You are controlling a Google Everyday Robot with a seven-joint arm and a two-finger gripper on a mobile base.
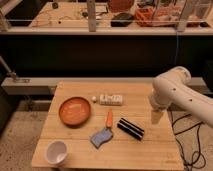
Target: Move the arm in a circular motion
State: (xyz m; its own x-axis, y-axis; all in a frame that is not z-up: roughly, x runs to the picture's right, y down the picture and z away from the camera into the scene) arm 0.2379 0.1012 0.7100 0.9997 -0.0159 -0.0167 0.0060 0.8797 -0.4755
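My arm [175,92] enters from the right, elbow joint high, forearm dropping to the pincer [156,117] just above the right edge of the bench [75,145]. I cannot tell the pincer's state; it carries nothing that I can see.

Left of the pincer, near: black case [130,128]. Further left: carrot [109,118], blue cloth [101,137], white strip [110,99] (small round thing beside it, unidentified). Well apart to the left: orange bowl [75,110], white cup [56,152].

Step in hand, by my reckoning: somewhere along the loop, at its low part over the bench edge.

Next move calls for a smooth curve, height kept above the black case, no contact with anything.
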